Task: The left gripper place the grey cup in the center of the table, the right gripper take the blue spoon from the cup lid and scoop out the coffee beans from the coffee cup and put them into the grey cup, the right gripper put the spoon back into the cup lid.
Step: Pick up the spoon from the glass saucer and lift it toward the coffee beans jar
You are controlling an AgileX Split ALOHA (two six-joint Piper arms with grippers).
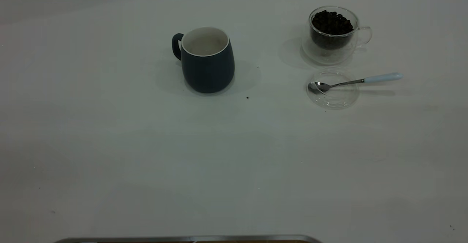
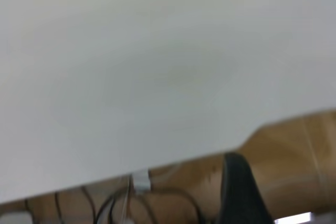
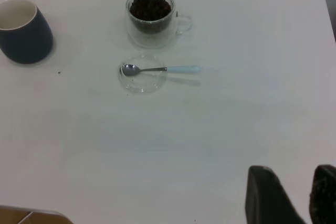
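The grey cup (image 1: pixel 207 62), dark with a white inside, stands upright near the table's middle, handle to the left; it also shows in the right wrist view (image 3: pixel 23 32). The glass coffee cup (image 1: pixel 332 30) (image 3: pixel 151 14) full of beans stands at the back right. In front of it lies the clear cup lid (image 1: pixel 333 96) (image 3: pixel 143 82), with the blue-handled spoon (image 1: pixel 356 81) (image 3: pixel 163 69) resting bowl-down in it. My right gripper (image 3: pixel 292 174) is open and empty, well away from the spoon. Only one dark finger (image 2: pixel 239 192) of my left gripper shows, off the table's edge. Neither gripper shows in the exterior view.
A small dark speck lies on the white table (image 1: pixel 146 155) just right of the grey cup. A metal edge (image 1: pixel 182 238) runs along the front of the exterior view. Cables and a wooden floor (image 2: pixel 294 145) show beyond the table edge.
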